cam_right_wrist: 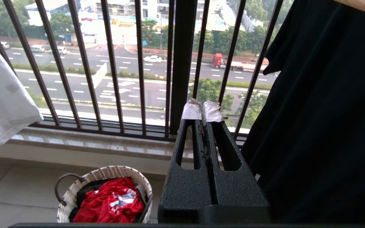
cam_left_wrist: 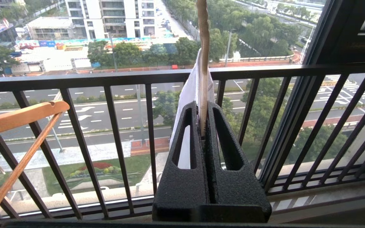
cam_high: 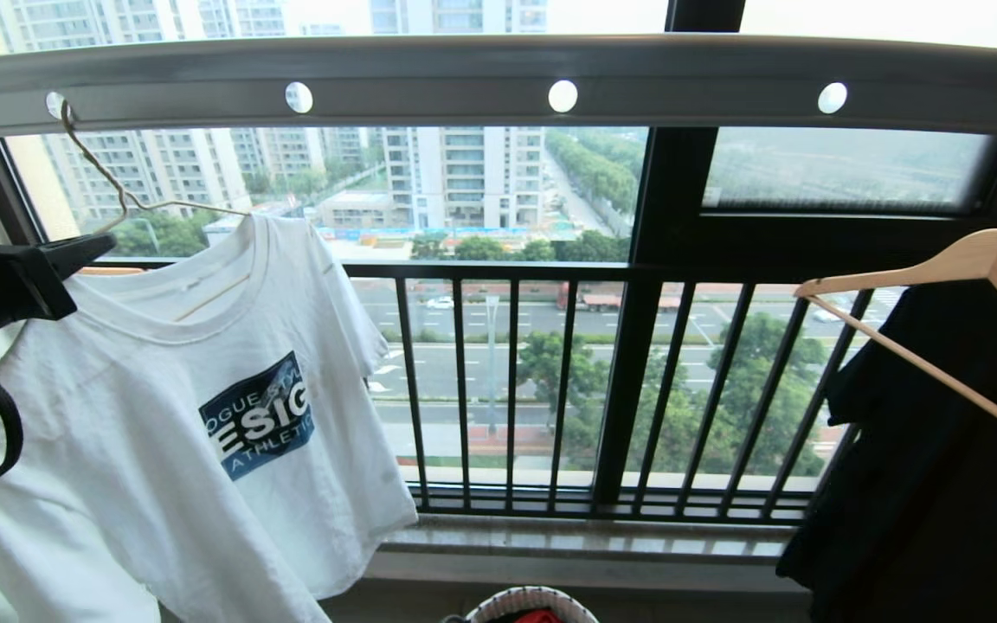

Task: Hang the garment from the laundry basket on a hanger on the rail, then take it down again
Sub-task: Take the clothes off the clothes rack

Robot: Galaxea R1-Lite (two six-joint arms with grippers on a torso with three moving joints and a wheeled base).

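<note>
The white T-shirt [cam_high: 161, 415] hung on the thin wire hanger [cam_high: 109, 186], whose hook sat in the hole at the far left end of the grey perforated rail [cam_high: 498, 78], toward ten o'clock in the head view. The hanger tilted, its left end pulled down toward the left gripper [cam_high: 74, 255], whose jaws were clamped tight on the hanger's wire arm near the neck with a fold of white cloth [cam_left_wrist: 192, 91] pinched alongside, as the left wrist view showed. The shirt looked light and limp, draping in soft folds with no stiffness of its own, so it would likely slide along the smooth wire when tugged and bunch at the collar rather than lift cleanly. The hanger itself seemed springy and thin, apt to twist or swing on its hook if pushed off-centre. A sound hold would probably be on the wire near the hanger's neck, as here, or on the shoulder seam where the fabric is doubled. The right gripper [cam_right_wrist: 206, 110] hung parked at five o'clock, jaws pressed together on nothing, above the woven laundry basket [cam_right_wrist: 103, 174] on the floor, which held a red cloth [cam_right_wrist: 109, 202]. A dark garment [cam_high: 923, 450] on a wooden hanger [cam_high: 966, 260] hung at three o'clock.
</note>
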